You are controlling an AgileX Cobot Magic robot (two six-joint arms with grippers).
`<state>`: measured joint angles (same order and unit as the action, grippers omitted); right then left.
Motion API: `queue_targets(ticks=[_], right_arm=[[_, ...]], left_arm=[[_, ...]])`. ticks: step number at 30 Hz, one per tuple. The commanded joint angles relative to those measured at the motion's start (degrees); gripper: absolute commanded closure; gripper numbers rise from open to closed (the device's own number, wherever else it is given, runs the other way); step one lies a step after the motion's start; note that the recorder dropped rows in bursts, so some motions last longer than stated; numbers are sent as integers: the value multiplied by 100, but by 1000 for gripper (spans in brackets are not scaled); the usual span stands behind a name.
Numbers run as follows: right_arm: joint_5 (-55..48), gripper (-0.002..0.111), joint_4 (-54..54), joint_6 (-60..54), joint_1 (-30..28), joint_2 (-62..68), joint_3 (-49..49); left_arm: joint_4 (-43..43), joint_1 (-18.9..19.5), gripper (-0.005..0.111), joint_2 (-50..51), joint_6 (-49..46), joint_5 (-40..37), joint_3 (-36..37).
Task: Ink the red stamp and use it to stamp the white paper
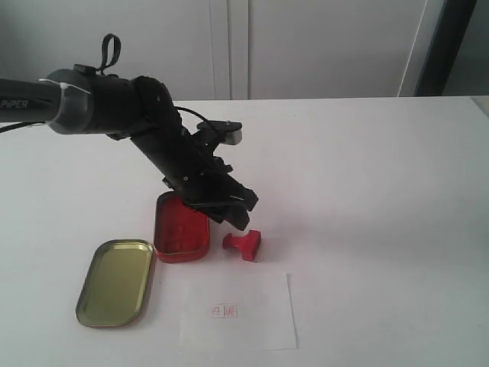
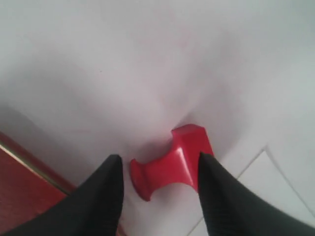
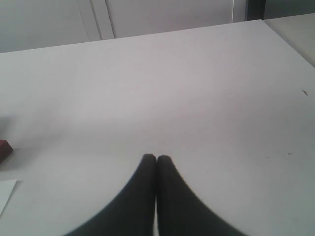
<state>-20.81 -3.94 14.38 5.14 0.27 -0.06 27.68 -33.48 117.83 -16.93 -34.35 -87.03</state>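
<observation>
The red stamp (image 1: 244, 245) lies on its side on the table between the red ink tin (image 1: 180, 229) and the white paper (image 1: 238, 312), which bears a small red print (image 1: 224, 311). My left gripper (image 1: 234, 220) hangs just above and behind the stamp. In the left wrist view the left gripper (image 2: 158, 156) is open. Its black fingers (image 2: 106, 189) stand either side of the stamp (image 2: 170, 164), one at the knob end, the other by the flat base. My right gripper (image 3: 156, 157) is shut on nothing over bare table, and it is out of the exterior view.
A gold tin lid (image 1: 116, 281) lies open-side up left of the ink tin. The ink tin's edge (image 2: 19, 182) and a paper corner (image 2: 275, 187) flank the stamp. The paper's corner (image 3: 6, 194) also shows in the right wrist view. The table's far edge meets a grey wall.
</observation>
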Motion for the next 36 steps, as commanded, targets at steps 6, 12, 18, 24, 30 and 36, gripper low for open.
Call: queue_targets(ticks=[6, 12, 18, 24, 30, 36], right_arm=[[67, 108, -35, 18, 8, -27, 6], [67, 108, -35, 18, 8, -27, 6], [67, 108, -35, 18, 8, -27, 6], [67, 108, -35, 18, 8, -27, 6], [67, 108, -35, 18, 8, -27, 6], [67, 108, -35, 18, 8, -27, 6]], left_arm=[[-611, 25, 80, -256, 46, -344, -38], [-625, 25, 107, -256, 38, -341, -38], [-679, 25, 107, -256, 398, -542, -122], [-1743, 25, 107, -496, 1427, -929, -229], [-3132, 25, 107, -952, 2534, -1278, -229], [-3370, 300, 107, -1164, 2956, -1603, -229]])
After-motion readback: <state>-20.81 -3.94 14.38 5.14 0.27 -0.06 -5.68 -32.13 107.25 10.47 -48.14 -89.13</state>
